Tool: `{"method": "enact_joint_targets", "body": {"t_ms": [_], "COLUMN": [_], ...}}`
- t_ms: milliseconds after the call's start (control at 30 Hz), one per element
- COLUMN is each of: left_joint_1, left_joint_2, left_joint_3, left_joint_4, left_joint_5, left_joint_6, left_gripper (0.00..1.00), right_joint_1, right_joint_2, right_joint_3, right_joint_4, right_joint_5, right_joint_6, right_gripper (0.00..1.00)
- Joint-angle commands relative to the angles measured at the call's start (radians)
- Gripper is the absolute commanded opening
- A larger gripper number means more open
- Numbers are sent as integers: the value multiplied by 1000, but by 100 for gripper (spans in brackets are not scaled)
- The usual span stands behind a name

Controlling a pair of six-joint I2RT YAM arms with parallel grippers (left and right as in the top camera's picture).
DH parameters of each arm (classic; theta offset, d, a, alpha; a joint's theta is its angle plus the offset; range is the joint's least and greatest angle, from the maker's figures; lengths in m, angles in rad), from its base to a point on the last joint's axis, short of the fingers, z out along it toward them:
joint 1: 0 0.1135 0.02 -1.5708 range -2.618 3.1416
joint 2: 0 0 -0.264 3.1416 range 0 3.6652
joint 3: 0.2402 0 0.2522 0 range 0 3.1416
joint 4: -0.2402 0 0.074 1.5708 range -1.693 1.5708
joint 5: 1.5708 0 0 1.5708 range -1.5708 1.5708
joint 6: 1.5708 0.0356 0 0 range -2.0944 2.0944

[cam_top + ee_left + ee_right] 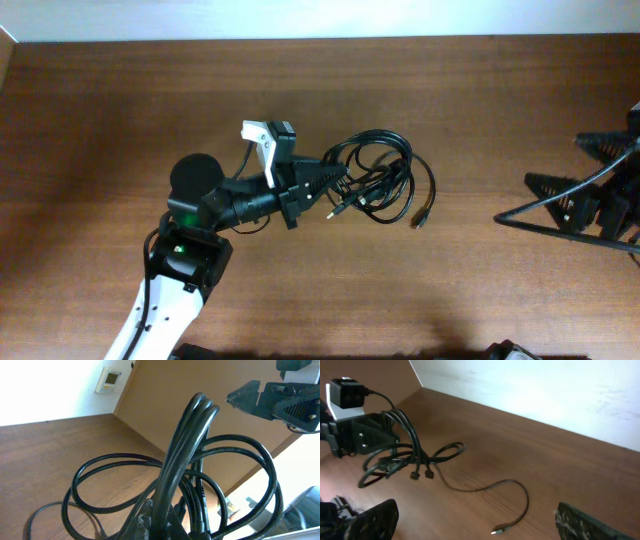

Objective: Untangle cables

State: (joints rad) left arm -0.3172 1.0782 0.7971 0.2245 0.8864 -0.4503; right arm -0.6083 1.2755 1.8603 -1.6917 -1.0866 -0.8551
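The cables are a tangle of thin black loops held above the brown table, just right of the middle. One plug end trails to the front right. My left gripper is shut on the left side of the bundle. In the left wrist view the gripped strands rise from the jaws. My right gripper is open and empty at the right edge, apart from the cables. In the right wrist view its fingers spread wide, with one loose cable end lying between them and the bundle farther off.
The table's far edge meets a white wall. A wall thermostat shows in the left wrist view. The left arm's base stands at the front left.
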Motion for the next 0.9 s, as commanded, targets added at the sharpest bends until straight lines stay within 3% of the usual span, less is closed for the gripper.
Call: {"method": "enact_joint_targets", "body": {"t_ms": [0, 100, 167, 233, 333, 400, 533, 600, 633, 700, 767, 867], "left_joint_1": [5, -42, -79, -121, -169, -208, -241, -241, -241, -241, -241, -241], "left_joint_2": [-6, -6, -6, -6, -6, -6, -4, 12, 26, 29, 29, 29], "left_joint_3": [4, 4, 4, 4, 4, 4, 4, 4, 4, 4, 4, 4], "left_joint_4": [50, 150, 176, 154, 45, -10, -62, -69, -69, -88, -98, -21], "left_joint_5": [193, 346, 338, 180, -106, -275, -439, -439, -439, -355, -242, -152], "left_joint_6": [185, 333, 377, 373, 324, 324, 325, 335, 359, 429, 512, 512], "left_gripper": [0, 0, 0, 0, 0, 0, 0, 0, 0, 0, 0, 0], "right_joint_1": [-6, 0, 69, 145, 197, 198, 228, 356, 492, 688, 750, 774], "right_joint_2": [-12, -43, -48, -41, -42, -41, -2, 34, 54, 83, 110, 161], "right_joint_3": [2, 2, 3, 3, 3, 3, 2, 3, 2, 2, 2, 2], "right_joint_4": [-7, -6, -6, 3, 18, 35, 97, 108, 107, 151, 166, 162], "right_joint_5": [-29, -32, -39, 14, 338, 451, 447, 416, 418, 484, 541, 550], "right_joint_6": [64, 72, 119, 251, 506, 602, 588, 459, 371, 302, 308, 312], "right_gripper": [99, 99, 99, 99, 99, 99, 99, 99, 99, 99, 99, 95]}}
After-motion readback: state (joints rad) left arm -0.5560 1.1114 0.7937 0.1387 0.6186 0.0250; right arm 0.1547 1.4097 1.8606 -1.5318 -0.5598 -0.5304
